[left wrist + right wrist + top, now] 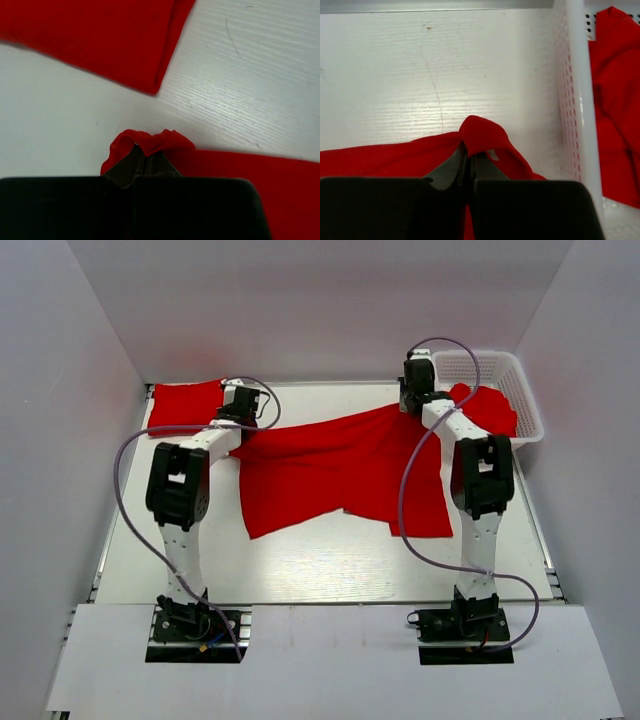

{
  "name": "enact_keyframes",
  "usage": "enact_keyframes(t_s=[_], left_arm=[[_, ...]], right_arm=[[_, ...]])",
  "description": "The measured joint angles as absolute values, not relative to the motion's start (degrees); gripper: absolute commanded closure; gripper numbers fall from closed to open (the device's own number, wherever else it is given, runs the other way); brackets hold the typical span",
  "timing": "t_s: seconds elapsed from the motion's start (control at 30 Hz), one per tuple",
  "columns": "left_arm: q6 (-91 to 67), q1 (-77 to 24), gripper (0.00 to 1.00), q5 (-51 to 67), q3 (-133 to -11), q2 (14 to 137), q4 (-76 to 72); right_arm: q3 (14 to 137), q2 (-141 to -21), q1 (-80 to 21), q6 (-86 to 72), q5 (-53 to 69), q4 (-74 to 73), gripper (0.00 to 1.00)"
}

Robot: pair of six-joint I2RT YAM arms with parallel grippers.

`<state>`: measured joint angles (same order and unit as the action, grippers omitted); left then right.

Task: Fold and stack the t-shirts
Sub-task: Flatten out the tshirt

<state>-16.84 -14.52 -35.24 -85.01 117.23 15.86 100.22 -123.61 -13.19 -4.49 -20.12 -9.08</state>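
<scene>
A red t-shirt is stretched between both grippers across the middle of the table, sagging toward the front. My left gripper is shut on its left edge, with cloth bunched over the fingertips. My right gripper is shut on its right edge, a fold draped over the fingertips. A folded red t-shirt lies at the back left and also shows in the left wrist view. Another red t-shirt lies in the basket and also shows in the right wrist view.
A white lattice basket stands at the back right, its wall close to my right gripper. White walls enclose the table on three sides. A white board covers the near edge by the arm bases.
</scene>
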Motion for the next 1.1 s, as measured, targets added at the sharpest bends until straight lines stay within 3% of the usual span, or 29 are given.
enact_keyframes(t_s=[0.1, 0.13, 0.17, 0.2, 0.23, 0.27, 0.33, 0.37, 0.6, 0.77, 1.1], left_arm=[[-16.8, -12.9, 1.00, -32.9, -88.7, 122.7, 16.0], [-16.8, -12.4, 0.91, -32.0, -89.5, 124.0, 16.4], [-16.8, -12.0, 0.76, -31.2, -90.2, 125.1, 16.7], [-16.7, -11.6, 0.40, -30.2, -91.0, 125.9, 17.0], [-16.4, -11.2, 0.19, -29.3, -91.6, 126.3, 17.4], [-16.4, -10.9, 0.00, -28.5, -92.1, 126.5, 17.7], [-16.9, -10.3, 0.00, -27.5, -93.2, 126.5, 18.0], [-16.6, -10.2, 0.00, -26.8, -93.8, 126.5, 17.9], [-15.0, -9.8, 0.00, -22.5, -96.0, 124.5, 19.9], [-14.4, -9.9, 0.00, -18.3, -92.9, 115.9, 22.6], [-20.2, -11.0, 0.00, -8.7, -60.1, 80.5, 24.0]], right_arm=[[104.6, -127.5, -13.1, -4.4, -19.1, -9.6, 0.95], [105.6, -128.6, -13.1, -4.4, -18.9, -9.7, 0.89], [106.5, -129.4, -13.1, -4.4, -18.9, -9.9, 0.78], [107.3, -130.2, -13.1, -4.3, -18.8, -10.2, 0.72], [108.0, -130.8, -13.1, -4.3, -18.7, -10.4, 0.65], [108.5, -131.3, -13.1, -3.6, -18.3, -10.4, 0.53], [109.0, -131.6, -13.0, -3.6, -17.8, -10.5, 0.31], [109.0, -131.6, -13.0, -3.8, -17.5, -10.5, 0.10], [109.1, -129.4, -12.9, -2.4, -12.6, -12.2, 0.10], [102.3, -118.1, -13.0, -3.2, -8.0, -14.5, 0.10], [69.4, -89.4, -13.2, -12.0, -2.7, -17.6, 0.10]])
